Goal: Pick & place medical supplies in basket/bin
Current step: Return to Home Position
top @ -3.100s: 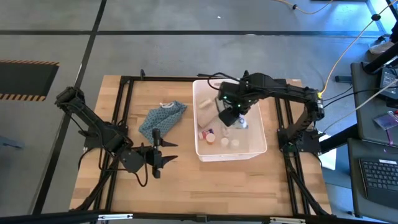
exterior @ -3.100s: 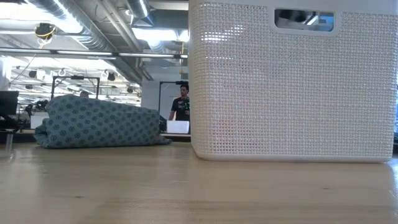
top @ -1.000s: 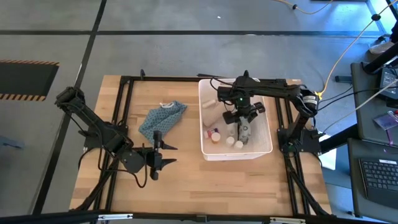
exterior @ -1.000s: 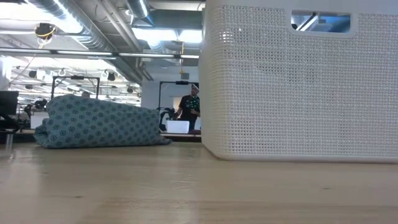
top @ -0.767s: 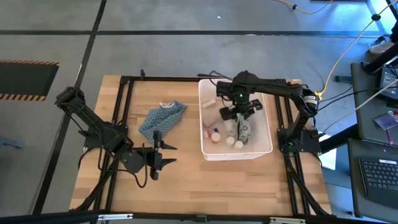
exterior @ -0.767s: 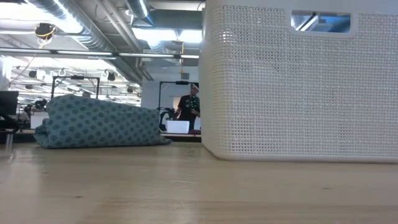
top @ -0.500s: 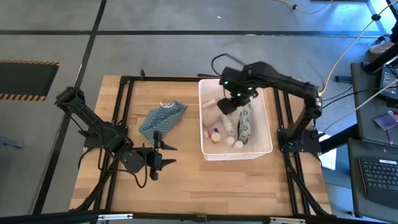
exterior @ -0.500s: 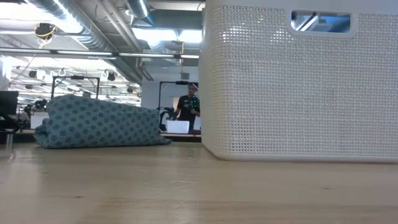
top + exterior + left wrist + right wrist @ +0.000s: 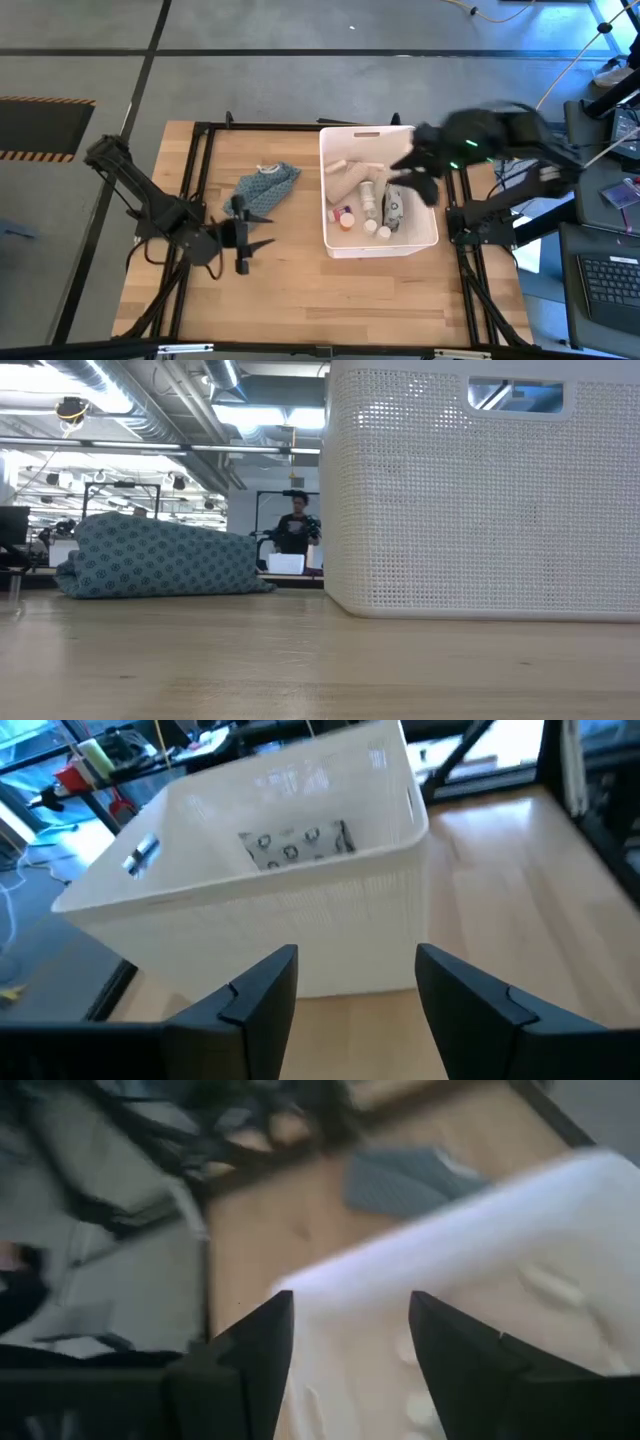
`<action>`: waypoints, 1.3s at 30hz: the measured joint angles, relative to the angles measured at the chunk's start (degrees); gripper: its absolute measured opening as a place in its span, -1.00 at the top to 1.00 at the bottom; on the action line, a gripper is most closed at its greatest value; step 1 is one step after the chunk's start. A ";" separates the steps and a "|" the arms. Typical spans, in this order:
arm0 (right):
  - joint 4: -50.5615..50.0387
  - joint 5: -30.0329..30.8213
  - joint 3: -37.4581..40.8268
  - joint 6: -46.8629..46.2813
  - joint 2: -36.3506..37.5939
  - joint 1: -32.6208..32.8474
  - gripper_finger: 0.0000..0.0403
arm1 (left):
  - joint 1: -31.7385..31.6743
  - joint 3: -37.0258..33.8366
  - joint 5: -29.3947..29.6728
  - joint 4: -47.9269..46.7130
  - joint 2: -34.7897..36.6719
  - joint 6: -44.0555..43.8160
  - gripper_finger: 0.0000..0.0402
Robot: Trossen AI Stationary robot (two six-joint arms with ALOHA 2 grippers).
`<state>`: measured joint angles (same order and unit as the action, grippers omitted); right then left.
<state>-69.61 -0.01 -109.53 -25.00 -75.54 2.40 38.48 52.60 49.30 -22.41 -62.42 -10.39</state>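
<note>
The white bin (image 9: 332, 200) stands right of the table's middle; its mesh wall (image 9: 480, 490) fills the right half of the low view. Inside lie a beige bandage roll (image 9: 350, 170), white bottles (image 9: 370, 200), a red-capped tube (image 9: 345, 215) and a grey-white patterned soft pack (image 9: 395, 205), which also shows in the left wrist view (image 9: 295, 845). A teal patterned soft bundle (image 9: 262, 187) rests on the table left of the bin. My right gripper (image 9: 412, 175) is open, blurred, above the bin's right wall. My left gripper (image 9: 262, 232) is open near the bundle, facing the bin (image 9: 250, 900).
Black frame rails (image 9: 200, 180) run along the table's sides. Bare wood lies near the front edge (image 9: 330, 300). A desk with a keyboard (image 9: 610, 280) stands off the table's right side. A person (image 9: 293, 525) stands far back in the room.
My right gripper has risen out of the bin and swung fast toward the table's right edge, leaving the patterned soft pack lying in the bin. My left arm has shifted slightly toward the far edge. The bin has shifted slightly to the right.
</note>
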 joint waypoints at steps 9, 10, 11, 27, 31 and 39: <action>24.20 5.55 32.30 -3.11 23.36 13.34 0.00 | -0.46 -5.34 0.77 3.02 9.72 -1.42 0.01; 28.17 5.54 35.97 -3.12 25.29 14.85 0.00 | -0.46 -6.24 0.79 3.52 10.54 -2.15 0.01; 32.39 5.36 39.25 -2.78 27.15 16.59 0.00 | -0.48 -7.09 0.79 4.02 11.34 -2.71 0.01; 58.60 5.07 71.29 7.34 47.88 34.67 0.00 | -0.33 -10.27 3.47 4.67 15.93 -5.24 0.01; 58.42 9.55 76.60 7.83 55.53 34.68 0.00 | -0.33 -10.27 3.73 4.63 17.52 -4.47 0.01; 54.68 18.88 81.20 17.78 73.59 34.66 0.00 | -0.35 -10.27 5.81 4.21 18.92 -3.87 0.01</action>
<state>-14.93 18.87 -28.33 -7.22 -1.95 37.06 38.13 42.33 55.11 -18.20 -43.51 -14.26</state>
